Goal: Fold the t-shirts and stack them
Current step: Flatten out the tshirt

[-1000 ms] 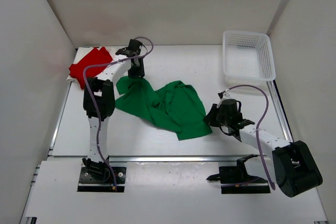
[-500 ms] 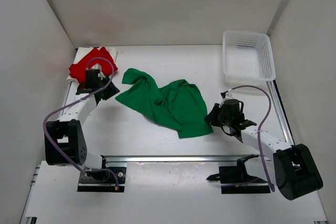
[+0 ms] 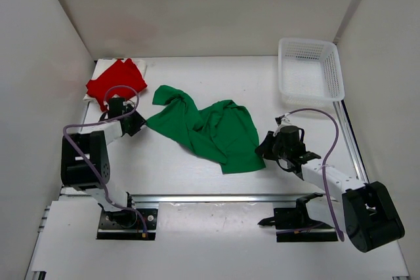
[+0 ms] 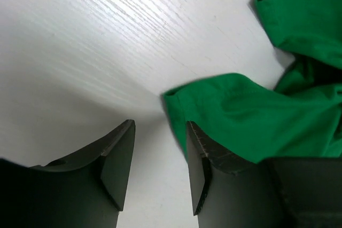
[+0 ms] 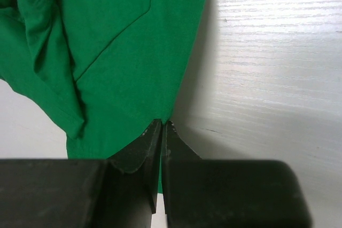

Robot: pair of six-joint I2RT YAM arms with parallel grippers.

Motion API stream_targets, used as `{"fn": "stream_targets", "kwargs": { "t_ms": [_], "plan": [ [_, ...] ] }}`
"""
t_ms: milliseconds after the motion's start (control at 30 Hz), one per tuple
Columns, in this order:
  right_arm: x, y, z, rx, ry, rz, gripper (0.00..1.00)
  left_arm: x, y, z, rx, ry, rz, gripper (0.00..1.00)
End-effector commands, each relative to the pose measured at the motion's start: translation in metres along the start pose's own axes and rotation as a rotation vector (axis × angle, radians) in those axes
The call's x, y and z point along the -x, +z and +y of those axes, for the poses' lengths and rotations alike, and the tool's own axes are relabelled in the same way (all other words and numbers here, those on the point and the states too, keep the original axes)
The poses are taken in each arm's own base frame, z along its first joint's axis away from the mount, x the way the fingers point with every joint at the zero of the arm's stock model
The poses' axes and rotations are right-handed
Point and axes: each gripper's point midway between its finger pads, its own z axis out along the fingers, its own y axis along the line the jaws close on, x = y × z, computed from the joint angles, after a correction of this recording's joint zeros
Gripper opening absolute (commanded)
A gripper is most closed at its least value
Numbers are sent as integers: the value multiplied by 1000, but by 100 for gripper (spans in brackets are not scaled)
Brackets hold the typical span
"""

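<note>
While green tee (image 3: 210,129) is spread at tabletop (image 3: 216,77) centre, L gripper (image 4: 160,132) is held part-open, empty, at its left tip; R gripper (image 5: 161,126) is clamped shut at right hem, grip unconfirmed.

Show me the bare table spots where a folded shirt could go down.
Bare: the far strip between the red t-shirt and the basket, behind the green t-shirt; and the near strip in front of it. Crowded: centre and far-left corner.
</note>
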Motion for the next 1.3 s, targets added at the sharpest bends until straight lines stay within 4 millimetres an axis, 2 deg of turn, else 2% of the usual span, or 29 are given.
{"fn": "stream_targets", "kwargs": {
  "t_ms": [0, 67, 233, 333, 400, 433, 500, 567, 600, 633, 667, 733, 767, 800, 833, 867, 900, 933, 967, 1033, 1067, 1133, 1200, 1267],
  "plan": [
    [12, -2, 10, 39, -19, -52, 0, 19, 10, -15, -12, -11, -58, 52],
    [12, -2, 10, 44, -13, -49, 0, 9, 16, -17, -4, -6, -30, 52],
    [16, -5, 11, 48, -9, -67, 0, 5, 28, -22, 5, 0, -22, 50],
    [18, -5, 12, 53, -16, -75, 1, 2, 32, -22, 15, 0, -9, 33],
    [17, -6, 10, 47, -13, -77, 0, 3, 32, -21, 3, -12, -15, 19],
    [18, -7, 10, 47, -7, -81, 0, 0, 32, -19, 4, -19, -5, 15],
    [17, -8, 10, 49, -7, -80, 0, 5, 31, -18, 11, -30, -20, 1],
    [15, -9, 5, 28, 4, -74, 0, 7, 26, -20, 4, -40, -20, 0],
    [13, -10, 2, 12, 6, -68, 5, 8, 25, -22, -7, -41, -29, 0],
    [14, -11, 2, 6, 3, -72, 16, 11, 19, -27, -24, -36, -40, 0],
    [9, -13, -3, -20, 22, -60, 20, 14, 13, -35, -46, -23, -55, 0],
    [3, -18, -9, -60, 13, -44, 37, 12, 2, -44, -75, 4, -52, 0],
    [1, -23, -10, -76, 16, -44, 41, 17, -7, -47, -90, 13, -79, 0],
    [-2, -28, -16, -108, 17, -50, 42, 2, -16, -58, -118, 43, -65, 0],
    [-6, -30, -19, -132, 27, -47, 46, -1, -20, -62, -122, 44, -80, 0],
    [-11, -33, -20, -134, 38, -50, 46, -4, -28, -67, -157, 38, -101, 0],
    [-14, -35, -22, -140, 43, -58, 46, -20, -35, -69, -192, 36, -90, 0],
    [-15, -37, -26, -152, 52, -59, 47, -20, -39, -76, -225, 30, -110, 0],
    [-21, -38, -28, -154, 61, -34, 47, -37, -42, -76, -223, 60, -95, 0],
    [-35, -41, -38, -197, 78, 22, 47, -51, -45, -83, -231, 123, -69, 0],
    [-39, -41, -40, -207, 71, 32, 47, -50, -47, -82, -231, 133, -74, 0],
    [-44, -42, -41, -230, 63, 45, 46, -61, -52, -82, -249, 169, -67, 0],
    [-41, -43, -37, -230, 50, 62, 44, -64, -62, -79, -270, 183, -82, 0],
    [-46, -43, -43, -259, 43, 95, 41, -68, -68, -77, -282, 203, -90, 0]
  ]
}}
